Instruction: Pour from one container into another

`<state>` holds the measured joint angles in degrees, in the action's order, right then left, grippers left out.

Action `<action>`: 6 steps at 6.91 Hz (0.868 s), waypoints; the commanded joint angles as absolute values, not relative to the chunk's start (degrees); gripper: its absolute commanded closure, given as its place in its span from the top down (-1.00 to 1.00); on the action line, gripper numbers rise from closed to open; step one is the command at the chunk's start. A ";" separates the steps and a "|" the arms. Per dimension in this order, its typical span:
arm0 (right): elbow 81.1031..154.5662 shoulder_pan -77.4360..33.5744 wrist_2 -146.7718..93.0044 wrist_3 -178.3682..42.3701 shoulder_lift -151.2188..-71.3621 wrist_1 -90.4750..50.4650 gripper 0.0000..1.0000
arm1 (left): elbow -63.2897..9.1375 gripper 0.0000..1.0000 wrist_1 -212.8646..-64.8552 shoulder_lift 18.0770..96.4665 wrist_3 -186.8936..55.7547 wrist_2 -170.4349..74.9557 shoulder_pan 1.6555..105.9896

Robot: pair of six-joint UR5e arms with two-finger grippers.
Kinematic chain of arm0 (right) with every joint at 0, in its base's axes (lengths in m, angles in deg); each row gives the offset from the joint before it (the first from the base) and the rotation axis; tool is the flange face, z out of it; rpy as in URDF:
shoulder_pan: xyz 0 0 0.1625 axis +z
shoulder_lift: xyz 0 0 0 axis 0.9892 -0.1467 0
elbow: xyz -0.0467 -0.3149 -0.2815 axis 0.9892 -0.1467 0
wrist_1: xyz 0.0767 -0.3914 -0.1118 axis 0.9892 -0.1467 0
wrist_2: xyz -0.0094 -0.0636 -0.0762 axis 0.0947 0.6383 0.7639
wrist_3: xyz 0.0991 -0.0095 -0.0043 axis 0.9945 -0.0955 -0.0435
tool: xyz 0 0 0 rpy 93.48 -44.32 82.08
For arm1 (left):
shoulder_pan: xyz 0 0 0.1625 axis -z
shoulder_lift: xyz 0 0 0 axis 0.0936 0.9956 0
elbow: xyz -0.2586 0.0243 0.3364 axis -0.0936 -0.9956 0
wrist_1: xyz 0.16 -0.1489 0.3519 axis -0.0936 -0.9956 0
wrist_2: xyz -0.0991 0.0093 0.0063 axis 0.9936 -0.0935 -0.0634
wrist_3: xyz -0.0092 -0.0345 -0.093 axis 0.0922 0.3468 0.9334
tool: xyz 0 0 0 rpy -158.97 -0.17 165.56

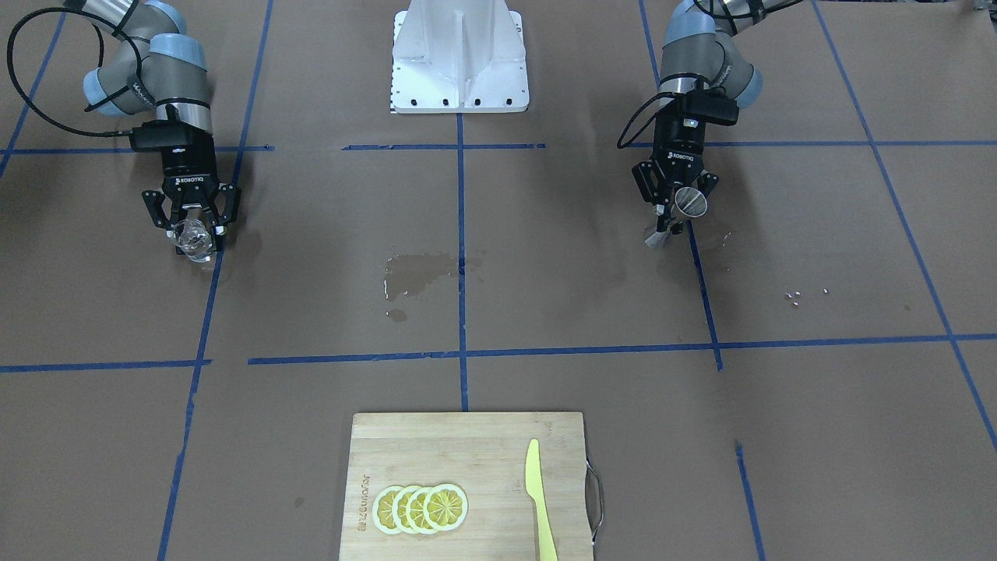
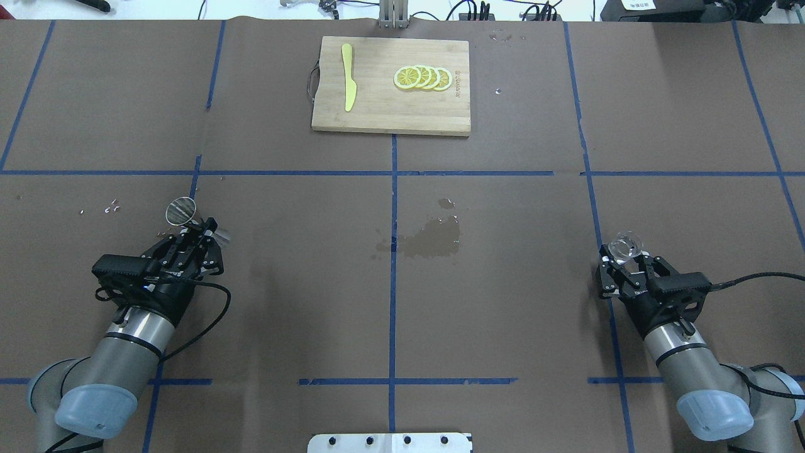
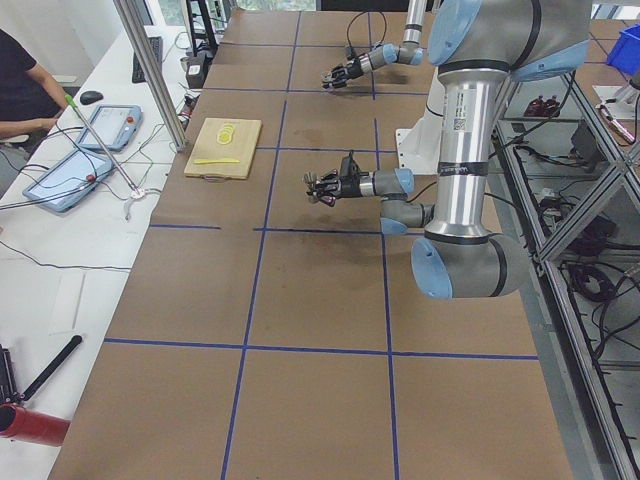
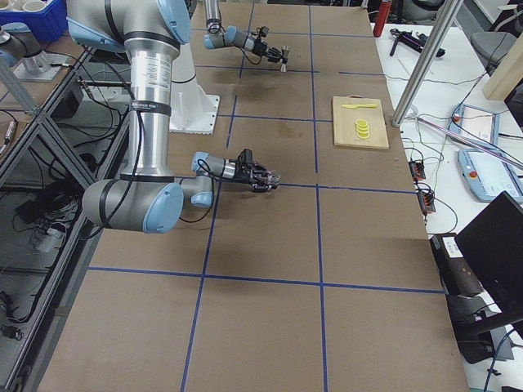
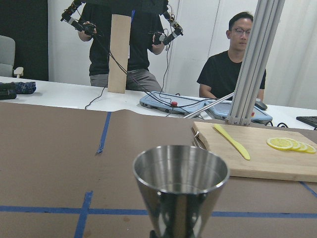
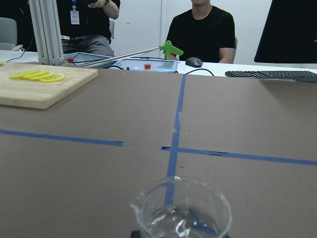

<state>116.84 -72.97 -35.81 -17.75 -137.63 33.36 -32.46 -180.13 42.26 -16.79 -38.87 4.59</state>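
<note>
My left gripper (image 2: pixel 202 234) is shut on the waist of the silver jigger (image 2: pixel 180 211), which is held upright above the table's left side. In the left wrist view the jigger (image 5: pixel 181 183) shows its open upper cone close up, and I cannot see into its bottom. In the front view the jigger (image 1: pixel 690 202) sits between the black fingers. My right gripper (image 2: pixel 624 259) is shut on the clear glass cup (image 2: pixel 626 244) at the table's right side. The cup (image 6: pixel 183 210) is upright, spout to the left, with what looks like a little clear liquid low inside. The two containers are far apart.
A wooden cutting board (image 2: pixel 377 107) lies at the far centre with lemon slices (image 2: pixel 422 77) and a yellow knife (image 2: pixel 348 85). A wet stain (image 2: pixel 427 239) darkens the middle of the table. Small droplets (image 2: pixel 110 206) lie left of the jigger. Operators sit beyond the far edge.
</note>
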 commanded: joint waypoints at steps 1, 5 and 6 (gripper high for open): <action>117.73 -69.18 -38.66 -25.30 -134.40 33.89 -1.00 | -31.65 -1.00 -179.47 50.29 -19.91 -38.77 4.21; 118.09 -66.36 -38.84 -33.95 -125.26 33.28 -1.00 | -27.45 -1.00 -176.31 59.45 -35.37 -38.60 4.21; 118.27 -65.66 -39.97 -33.96 -121.50 29.36 -1.00 | -24.38 -1.00 -175.95 62.26 -35.74 -38.60 4.03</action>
